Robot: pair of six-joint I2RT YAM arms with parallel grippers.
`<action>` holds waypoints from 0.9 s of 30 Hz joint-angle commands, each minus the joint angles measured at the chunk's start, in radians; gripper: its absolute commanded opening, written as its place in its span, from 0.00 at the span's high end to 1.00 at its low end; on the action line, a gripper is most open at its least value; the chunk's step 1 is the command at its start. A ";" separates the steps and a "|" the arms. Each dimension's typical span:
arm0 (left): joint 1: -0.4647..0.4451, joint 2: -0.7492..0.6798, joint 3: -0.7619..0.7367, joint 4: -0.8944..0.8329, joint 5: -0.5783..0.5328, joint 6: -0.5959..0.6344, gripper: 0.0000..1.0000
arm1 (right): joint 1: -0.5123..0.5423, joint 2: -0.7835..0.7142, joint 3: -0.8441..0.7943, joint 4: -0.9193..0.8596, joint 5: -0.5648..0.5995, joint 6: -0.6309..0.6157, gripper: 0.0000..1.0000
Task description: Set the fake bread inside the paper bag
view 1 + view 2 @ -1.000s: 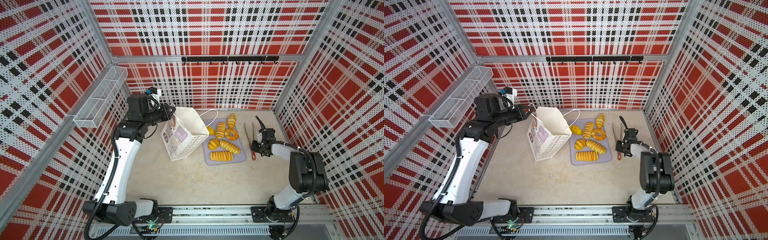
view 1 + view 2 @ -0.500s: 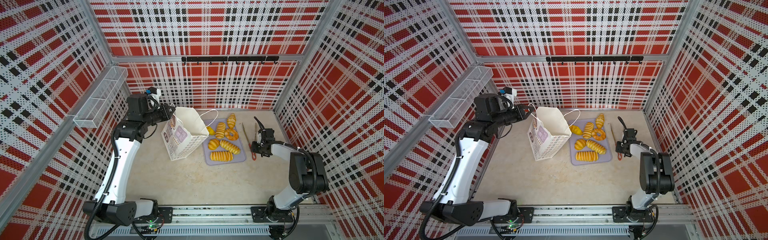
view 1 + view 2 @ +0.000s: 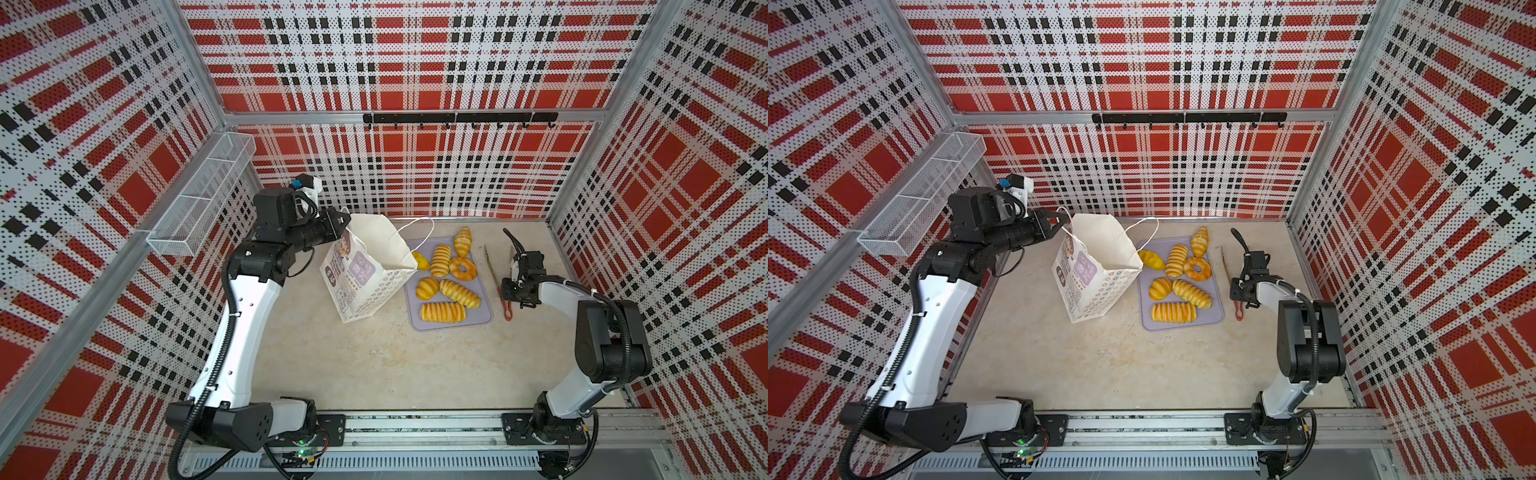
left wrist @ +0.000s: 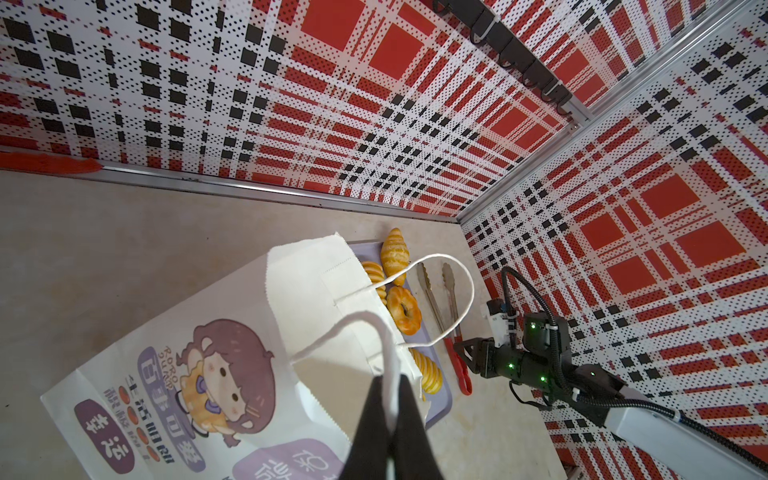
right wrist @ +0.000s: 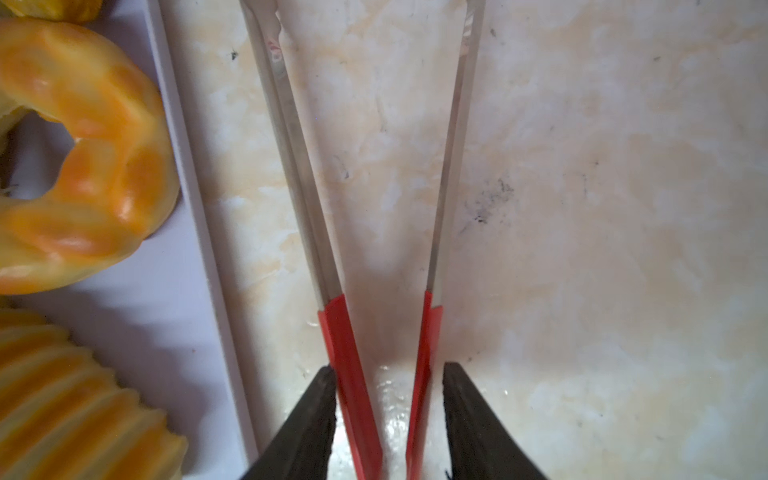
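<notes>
- Bright, even lighting in both top views; only soft, short shadows under the paper bag (image 3: 368,270) and beside the tray (image 3: 1219,320).
- Strong wide-angle bending of the checked walls (image 3: 104,124) toward the frame edges.
- Sharp through the middle, softer toward the corners.
- Dimmer up close in the right wrist view: soft shadow between the tongs (image 5: 353,353), wet-looking glare on the tabletop (image 5: 390,399).
- Black fingers (image 5: 303,432) and donut (image 5: 83,166) slightly blurred.

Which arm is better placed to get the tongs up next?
Right. The right gripper straddles the red-handled metal tongs, jaws beside both handles. The left gripper is shut on the white paper bag's cord handle.
</notes>
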 commanded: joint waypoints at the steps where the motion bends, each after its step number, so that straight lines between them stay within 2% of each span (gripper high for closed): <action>1: 0.008 -0.021 0.001 0.014 0.009 0.003 1.00 | 0.009 0.024 0.018 -0.023 0.017 -0.013 0.54; 27: 0.012 -0.038 -0.028 0.015 0.001 0.007 1.00 | 0.037 0.058 -0.030 0.002 0.070 -0.010 0.54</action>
